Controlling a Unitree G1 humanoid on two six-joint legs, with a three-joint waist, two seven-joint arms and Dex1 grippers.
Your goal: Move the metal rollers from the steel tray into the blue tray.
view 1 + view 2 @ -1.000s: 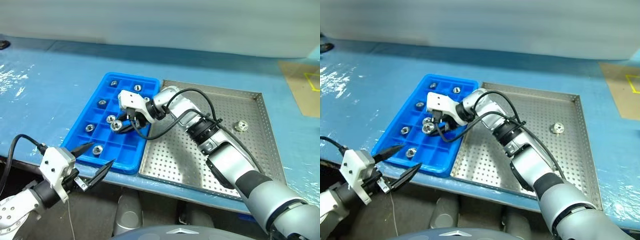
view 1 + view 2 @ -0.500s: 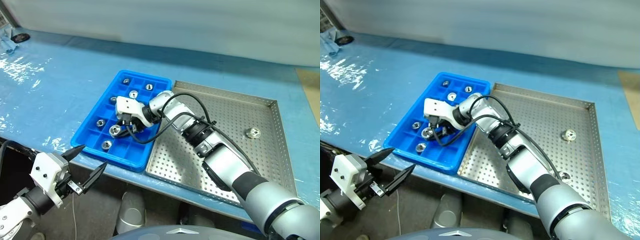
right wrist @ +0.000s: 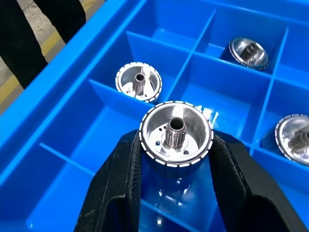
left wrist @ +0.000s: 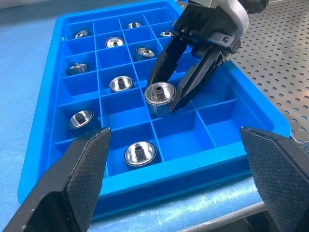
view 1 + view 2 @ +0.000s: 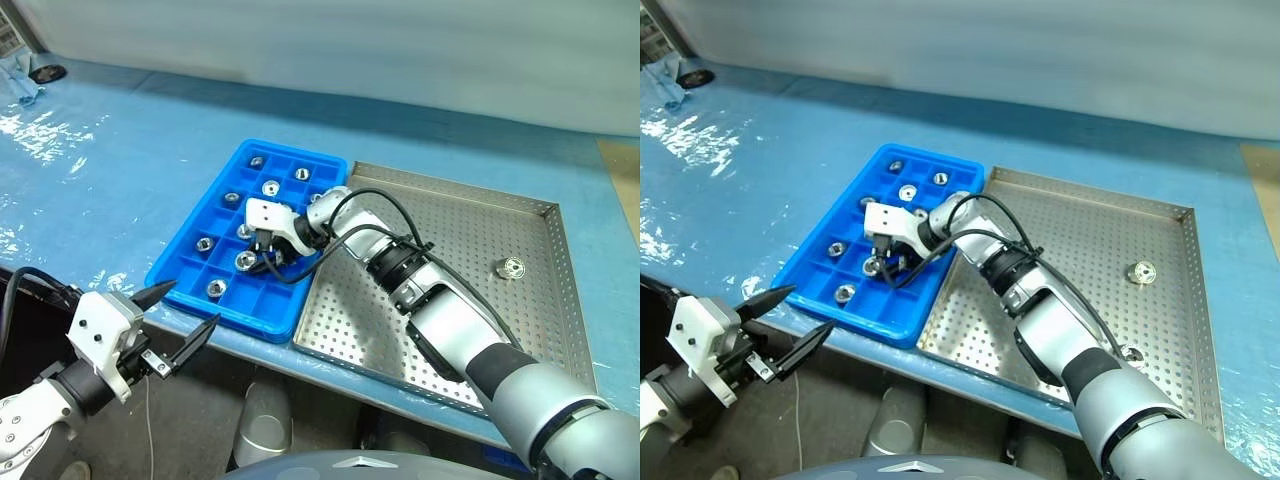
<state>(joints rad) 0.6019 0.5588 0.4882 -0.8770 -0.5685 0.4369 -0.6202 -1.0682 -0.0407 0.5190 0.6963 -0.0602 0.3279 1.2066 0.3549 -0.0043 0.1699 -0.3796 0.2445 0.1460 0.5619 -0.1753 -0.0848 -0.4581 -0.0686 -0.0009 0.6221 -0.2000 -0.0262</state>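
Over the blue tray [image 5: 200, 262], the right hand [image 5: 262, 257] (still pinching a metal roller [image 4: 159, 94]) has sunk lower toward a compartment.

no readable text, labels or numbers anywhere

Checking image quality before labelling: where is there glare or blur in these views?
Left eye view: white glare on the plastic sheet at the table's left. Right wrist view: held roller sharp, bright highlights on its face. Left wrist view: near fingers soft, blue tray crisp.
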